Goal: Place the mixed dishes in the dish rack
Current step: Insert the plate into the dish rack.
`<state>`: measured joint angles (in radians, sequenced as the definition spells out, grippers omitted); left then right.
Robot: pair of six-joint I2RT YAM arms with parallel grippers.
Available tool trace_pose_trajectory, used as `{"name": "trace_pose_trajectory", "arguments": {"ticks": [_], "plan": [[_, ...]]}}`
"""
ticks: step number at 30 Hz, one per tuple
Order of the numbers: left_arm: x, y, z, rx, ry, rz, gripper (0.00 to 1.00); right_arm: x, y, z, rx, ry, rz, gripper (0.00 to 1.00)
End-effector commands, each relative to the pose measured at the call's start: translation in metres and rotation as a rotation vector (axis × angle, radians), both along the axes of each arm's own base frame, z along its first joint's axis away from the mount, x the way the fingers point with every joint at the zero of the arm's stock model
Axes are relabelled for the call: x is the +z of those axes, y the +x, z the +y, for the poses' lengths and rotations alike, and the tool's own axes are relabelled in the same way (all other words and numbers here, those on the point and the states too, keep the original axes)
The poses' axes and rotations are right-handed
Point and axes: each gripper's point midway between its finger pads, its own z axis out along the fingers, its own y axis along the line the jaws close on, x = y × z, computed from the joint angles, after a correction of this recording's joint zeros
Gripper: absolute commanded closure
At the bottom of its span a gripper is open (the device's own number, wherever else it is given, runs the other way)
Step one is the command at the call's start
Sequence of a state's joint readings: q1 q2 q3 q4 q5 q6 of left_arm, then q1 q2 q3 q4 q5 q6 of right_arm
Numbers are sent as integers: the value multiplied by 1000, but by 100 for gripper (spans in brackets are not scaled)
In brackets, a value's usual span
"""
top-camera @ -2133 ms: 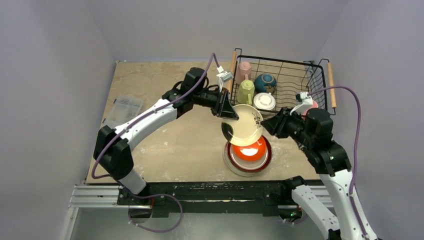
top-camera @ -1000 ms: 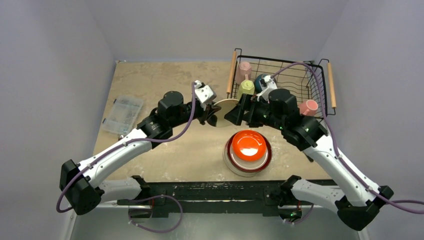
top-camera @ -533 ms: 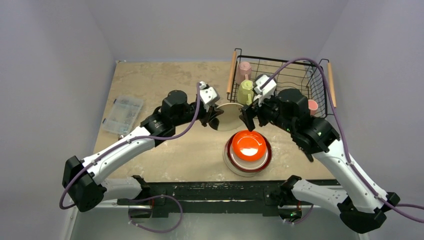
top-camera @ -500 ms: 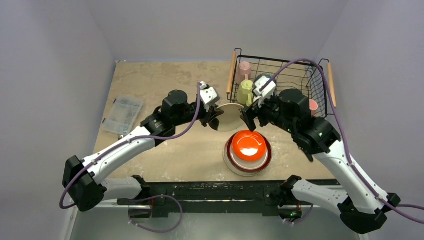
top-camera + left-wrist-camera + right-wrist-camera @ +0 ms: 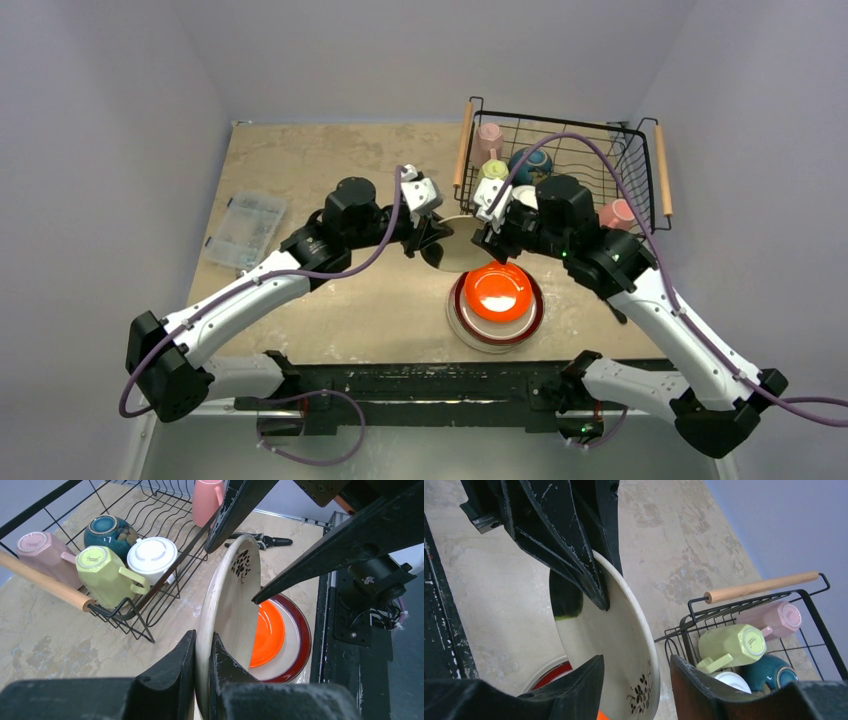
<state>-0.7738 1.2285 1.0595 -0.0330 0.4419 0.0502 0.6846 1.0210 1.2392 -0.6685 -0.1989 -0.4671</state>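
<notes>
Handover, I reckon: my left gripper (image 5: 202, 641) is clamped on the near rim of the cream plate (image 5: 227, 605), which stands on edge in the air between the arms. My right gripper (image 5: 636, 666) straddles its far rim, fingers apart, not pinching yet. I'd seat deep, clamp firmly, free the left afterwards, then swing to the rack (image 5: 47, 583).

Salmon mug (image 5: 617, 213) partly behind the right arm (image 5: 640, 285)

Robot lab: plain-walled test table (image 5: 300, 160)
</notes>
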Motion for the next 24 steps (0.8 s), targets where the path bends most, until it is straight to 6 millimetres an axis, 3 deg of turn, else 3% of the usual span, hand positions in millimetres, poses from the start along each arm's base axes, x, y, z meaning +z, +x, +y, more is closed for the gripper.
{"name": "trace_pose_trajectory", "arguments": {"ticks": [1,4,9,11,16,19,24], "plan": [[33,-4,-7,-52,-51,-97,100,11,4,8,62,10,-54,54],[26,-3,-8,-52,-26,-78,100,11,7,5,69,10,-49,62],[27,-6,-10,-63,-31,-55,100,7,14,-2,101,28,1,85],[28,-4,-9,-45,-36,-44,92,7,17,-8,84,25,6,98],[38,4,0,44,-58,-29,59,17,24,-26,-6,1,-49,100],[51,11,14,135,-85,-61,44,39,29,-46,-107,-5,-137,100],[75,30,53,382,-165,-121,38,106,43,-107,-401,-36,-420,100]]}}
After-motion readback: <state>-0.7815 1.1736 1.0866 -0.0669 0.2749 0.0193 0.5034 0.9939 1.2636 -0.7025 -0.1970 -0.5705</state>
